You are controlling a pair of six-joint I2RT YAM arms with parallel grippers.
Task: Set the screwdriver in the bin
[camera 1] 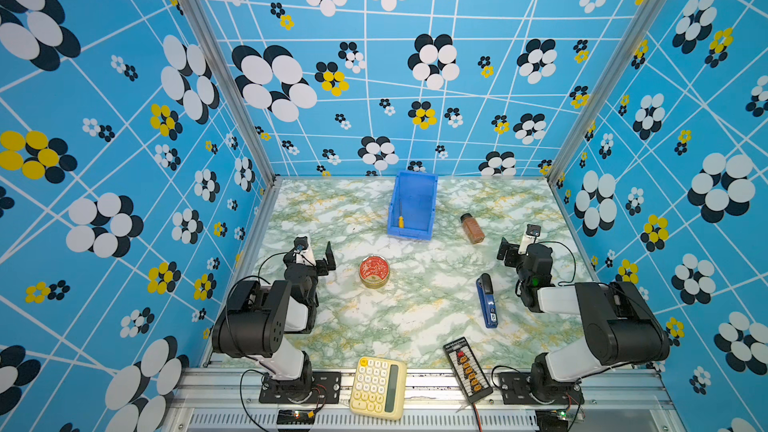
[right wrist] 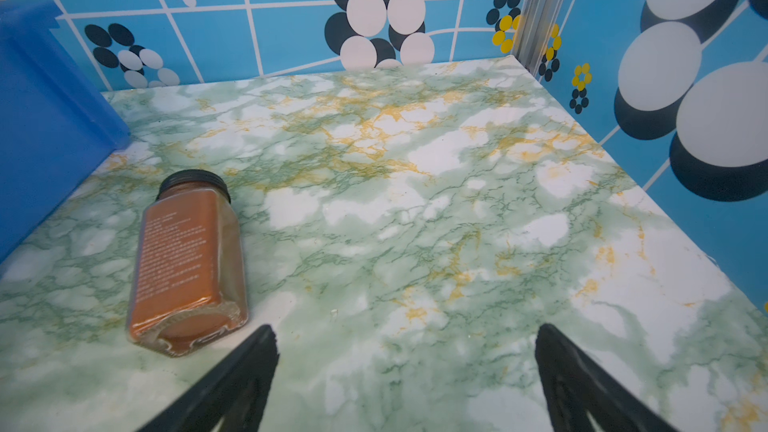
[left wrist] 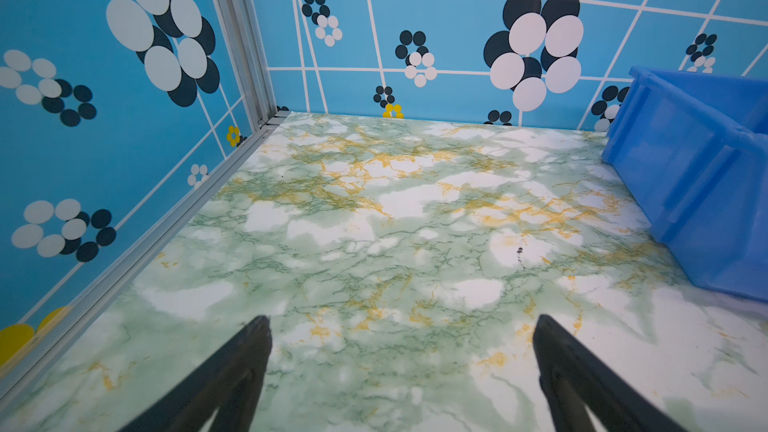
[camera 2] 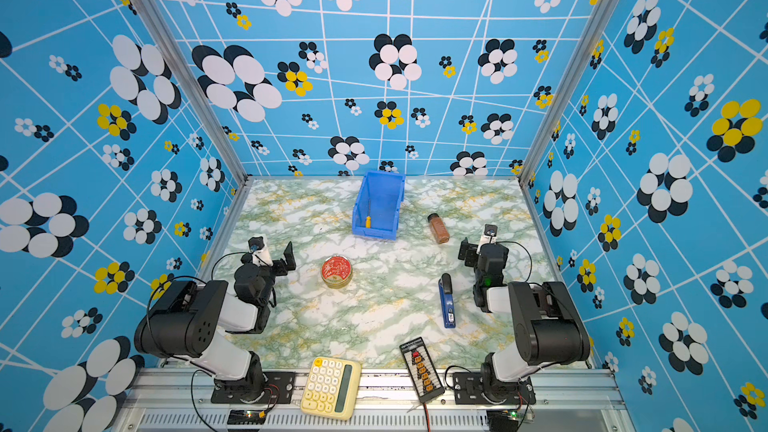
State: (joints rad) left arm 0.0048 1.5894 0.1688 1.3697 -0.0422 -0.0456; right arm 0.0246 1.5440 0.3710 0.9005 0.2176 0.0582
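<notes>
- Two grippers are standing well apart from the bin: the left gripper is showing its jaws spread wide over bare tabletop, gripping nothing.
- The right gripper is likewise showing its jaws spread and empty, just beside a spice jar lying on its side.
- In both top views the screwdriver is lying inside the bin, its yellow handle pointing toward the lowered front lip.
- Judging from this, the placement is looking complete, and nothing is remaining except parking the arms.
</notes>
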